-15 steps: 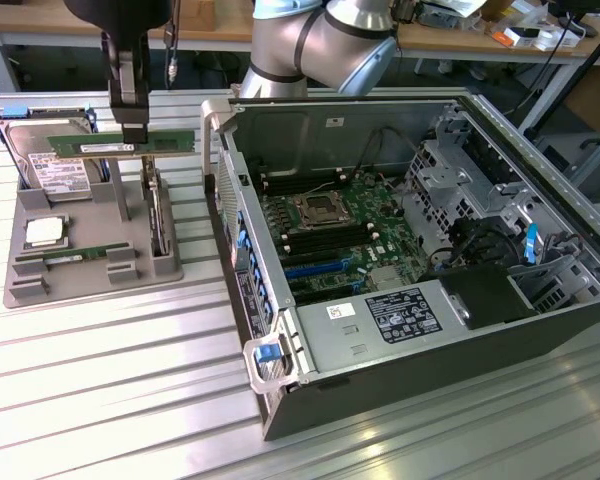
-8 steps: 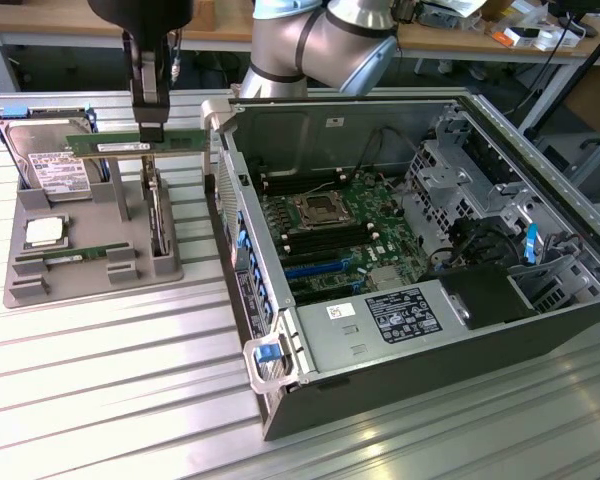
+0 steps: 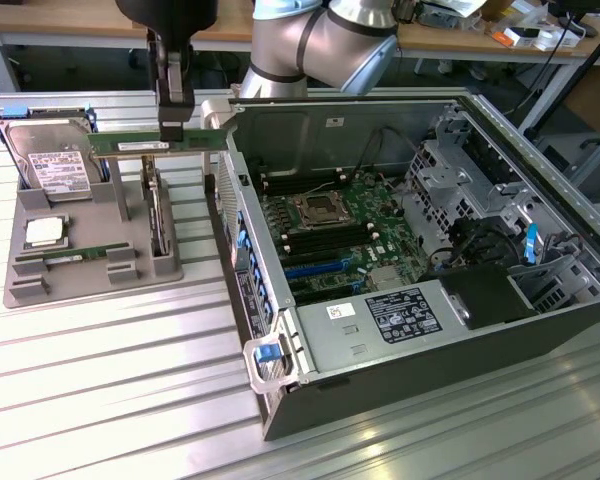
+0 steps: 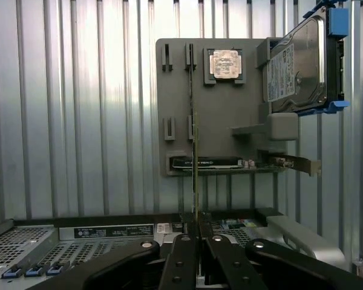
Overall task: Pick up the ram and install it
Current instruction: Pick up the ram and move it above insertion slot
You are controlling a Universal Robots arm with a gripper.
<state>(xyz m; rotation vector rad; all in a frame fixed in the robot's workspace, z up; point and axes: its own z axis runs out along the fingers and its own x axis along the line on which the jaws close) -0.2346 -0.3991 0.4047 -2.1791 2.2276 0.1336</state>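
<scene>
The ram [image 3: 145, 146] is a long green stick with a pale sticker, held level in the air above the grey tray [image 3: 90, 285]. My gripper [image 3: 172, 128] comes down from above and is shut on the stick's upper edge, right of its middle. In the wrist view the ram [image 4: 195, 175] shows edge-on as a thin line running out from between my black fingers, with the gripper [image 4: 196, 232] closed around it. A second green stick [image 3: 75, 257] stands on its edge in slots at the front of the tray.
The tray also carries a silver hard drive [image 3: 48, 160], a square CPU [image 3: 45, 232] and an upright card [image 3: 157, 215]. To the exterior view's right lies the open computer case [image 3: 580, 330], its motherboard [image 3: 330, 225] facing up. The ribbed metal table [image 3: 110, 400] surrounds both.
</scene>
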